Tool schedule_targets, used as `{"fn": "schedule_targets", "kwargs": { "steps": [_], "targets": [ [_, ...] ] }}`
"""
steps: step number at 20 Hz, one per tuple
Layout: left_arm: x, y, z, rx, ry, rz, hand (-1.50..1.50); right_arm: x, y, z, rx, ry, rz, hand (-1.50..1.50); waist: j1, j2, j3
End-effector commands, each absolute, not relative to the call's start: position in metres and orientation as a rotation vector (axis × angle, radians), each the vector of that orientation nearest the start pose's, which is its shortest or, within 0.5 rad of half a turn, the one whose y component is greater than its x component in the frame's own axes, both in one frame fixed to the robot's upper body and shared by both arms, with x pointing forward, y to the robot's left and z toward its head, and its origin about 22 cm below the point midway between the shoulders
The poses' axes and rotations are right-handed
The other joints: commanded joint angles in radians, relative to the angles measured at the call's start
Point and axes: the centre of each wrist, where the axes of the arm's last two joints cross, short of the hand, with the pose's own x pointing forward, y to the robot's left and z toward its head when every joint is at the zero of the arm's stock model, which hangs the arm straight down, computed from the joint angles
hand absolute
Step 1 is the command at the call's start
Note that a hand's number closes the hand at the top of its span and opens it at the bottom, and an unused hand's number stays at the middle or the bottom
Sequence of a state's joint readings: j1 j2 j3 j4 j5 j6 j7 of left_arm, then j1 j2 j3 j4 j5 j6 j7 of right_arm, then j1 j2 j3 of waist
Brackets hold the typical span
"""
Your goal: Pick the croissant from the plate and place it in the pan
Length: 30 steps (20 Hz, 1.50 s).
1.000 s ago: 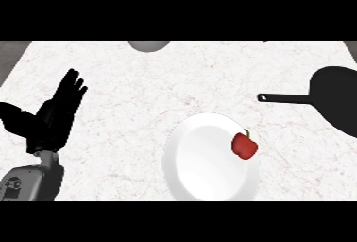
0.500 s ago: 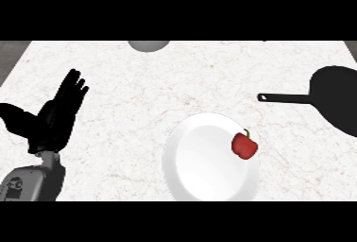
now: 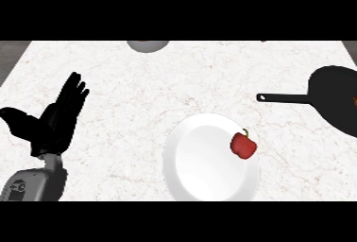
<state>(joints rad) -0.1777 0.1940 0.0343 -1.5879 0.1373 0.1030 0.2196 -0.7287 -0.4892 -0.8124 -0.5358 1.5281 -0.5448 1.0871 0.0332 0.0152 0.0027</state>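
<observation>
A small red pepper w/ a green stem, not a croissant, lies on the right side of a white plate. Black pan sits well to the right, handle pointing left toward the plate. Left hand at the left edge, fingers straight up, thumb spread, holding nothing, well apart from the pepper.

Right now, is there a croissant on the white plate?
No, the plate carries only a red bell pepper near its right rim.
</observation>
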Motion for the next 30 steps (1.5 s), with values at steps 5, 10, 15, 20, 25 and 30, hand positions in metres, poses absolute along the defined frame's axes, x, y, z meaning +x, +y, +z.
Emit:
{"fn": "schedule_targets", "kwargs": {
  "steps": [5,10,15,20,25,30],
  "targets": [
    [0.28,0.258,0.05,0.077,-1.509,0.02,0.0,0.359,-0.434,0.061,-1.719,-0.436,-0.854,-1.5,-0.012,-0.006,-0.002],
    [0.279,0.262,0.058,0.103,-1.514,0.031,0.0,0.365,-0.404,0.063,-1.694,-0.615,-1.069,-1.5,-0.031,-0.021,-0.004],
    [0.274,0.276,0.059,0.12,-1.484,0.05,0.0,0.346,-0.35,0.032,-1.677,-0.742,-1.129,-1.5,-0.053,-0.03,-0.005],
    [0.277,0.284,0.052,0.121,-1.522,0.063,0.0,0.337,-0.31,0.034,-1.598,-0.912,-1.143,-1.5,-0.045,-0.03,-0.005],
    [0.276,0.276,0.051,0.106,-1.494,0.042,0.0,0.3,-0.301,0.028,-1.621,-0.959,-1.098,-1.5,-0.041,-0.027,-0.005],
    [0.284,0.277,0.056,0.112,-1.511,0.053,0.0,0.279,-0.292,0.039,-1.636,-0.943,-1.087,-1.5,-0.039,-0.02,-0.004]
  ]
}}
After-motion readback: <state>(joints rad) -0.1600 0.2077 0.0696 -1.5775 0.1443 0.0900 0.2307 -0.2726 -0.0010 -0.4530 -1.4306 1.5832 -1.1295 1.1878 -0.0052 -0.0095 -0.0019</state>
